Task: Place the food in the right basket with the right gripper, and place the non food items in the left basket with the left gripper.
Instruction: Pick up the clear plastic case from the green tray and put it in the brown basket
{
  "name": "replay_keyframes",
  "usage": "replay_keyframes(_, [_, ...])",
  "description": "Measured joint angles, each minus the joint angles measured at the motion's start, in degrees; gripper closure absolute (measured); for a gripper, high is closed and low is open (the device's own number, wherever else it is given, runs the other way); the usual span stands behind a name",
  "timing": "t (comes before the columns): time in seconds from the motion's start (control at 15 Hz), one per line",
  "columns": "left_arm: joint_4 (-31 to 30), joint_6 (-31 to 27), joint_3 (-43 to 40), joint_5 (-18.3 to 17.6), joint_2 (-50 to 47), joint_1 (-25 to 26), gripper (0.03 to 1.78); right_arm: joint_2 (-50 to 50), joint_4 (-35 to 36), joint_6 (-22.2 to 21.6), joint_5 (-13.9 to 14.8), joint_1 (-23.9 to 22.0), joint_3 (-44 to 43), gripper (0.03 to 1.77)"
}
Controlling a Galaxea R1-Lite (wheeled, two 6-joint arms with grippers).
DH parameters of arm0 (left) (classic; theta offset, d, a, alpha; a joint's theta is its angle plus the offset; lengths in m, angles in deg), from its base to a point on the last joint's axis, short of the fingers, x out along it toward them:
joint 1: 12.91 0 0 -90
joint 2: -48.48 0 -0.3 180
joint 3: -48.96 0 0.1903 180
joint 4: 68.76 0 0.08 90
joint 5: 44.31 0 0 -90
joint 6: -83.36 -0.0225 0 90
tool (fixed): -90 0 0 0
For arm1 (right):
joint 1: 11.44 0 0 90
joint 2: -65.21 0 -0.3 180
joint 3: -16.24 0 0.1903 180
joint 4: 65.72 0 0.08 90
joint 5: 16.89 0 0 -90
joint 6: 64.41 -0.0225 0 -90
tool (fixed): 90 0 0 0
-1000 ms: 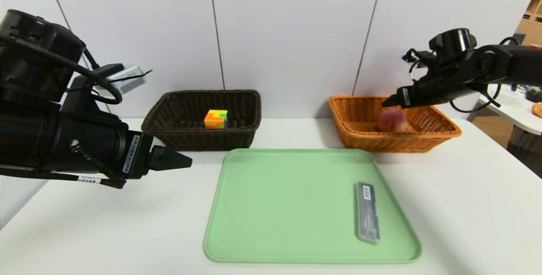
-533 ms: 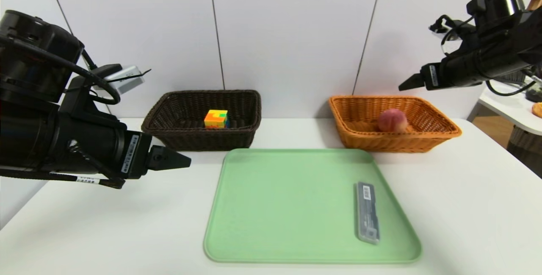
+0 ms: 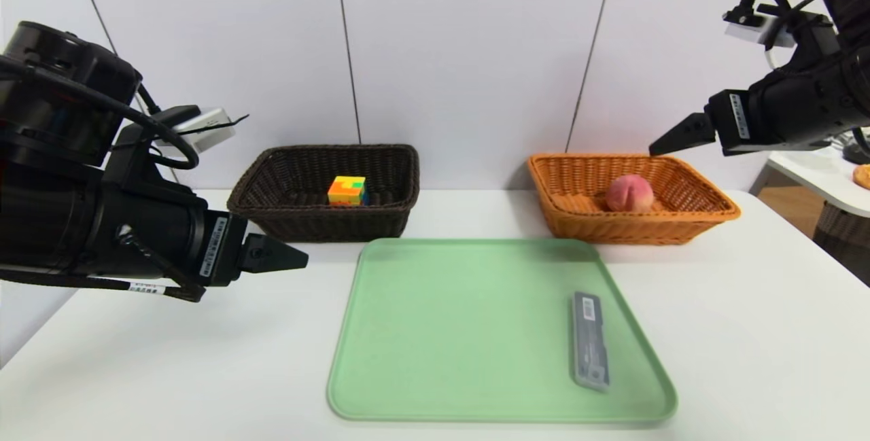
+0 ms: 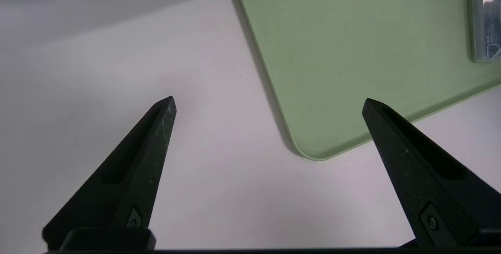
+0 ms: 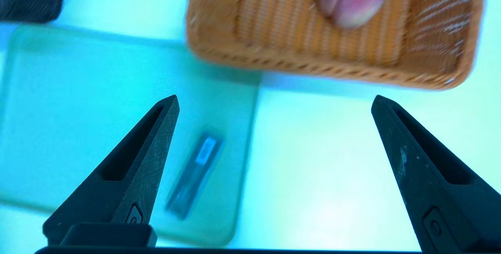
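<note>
Pincers — left (image 3: 299, 261), right (image 3: 658, 149) — wide, empty

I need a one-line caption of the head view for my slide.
Pink-red peach in orange-tan wicker basket, colourful puzzle cube in dark brown wicker basket, grey translucent case on green tray.

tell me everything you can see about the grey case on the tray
The grey case is slim, flat and rectangular, of see-through grey plastic with dark contents and a small label near its far end. It lies flat on the green tray, close to the tray's right edge and running roughly along it. Nothing but the tray touches it; neither gripper is near it.
</note>
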Motion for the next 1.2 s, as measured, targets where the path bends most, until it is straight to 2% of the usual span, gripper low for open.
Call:
replay_keyframes(0.27, [-0.1, 0.0, -0.4, 0.0, 0.4, 0.0, 0.12, 6.6, 0.0, -4.3, 0.4, 7.7, 11.2, 0.11])
replay_keyframes(0.4, [-0.2, 0.0, -0.4, 0.0, 0.8, 0.0, 0.12, 8.8, 0.0, -6.8, 1.6, 11.6, 15.5, 0.11])
replay_keyframes(0.6, [-0.2, 0.0, -0.4, -0.1, 1.1, 0.0, 0.12, 10.3, 0.1, -10.7, 4.4, 17.4, 19.6, 0.1])
replay_keyframes(0.87, [-0.2, 0.0, -0.4, -0.1, 1.4, -0.2, 0.12, 9.3, 0.2, -14.1, 5.8, 21.7, 22.2, 0.1])
replay_keyframes(1.07, [-1.6, 0.0, -0.7, -0.2, 1.7, -0.3, 0.12, 6.7, 0.2, -17.4, 10.1, 24.2, 23.5, 0.1])
replay_keyframes(1.2, [-3.0, 0.0, -1.3, -0.4, 1.8, -0.3, 0.12, 4.4, 0.2, -20.8, 12.0, 25.8, 23.6, 0.1])
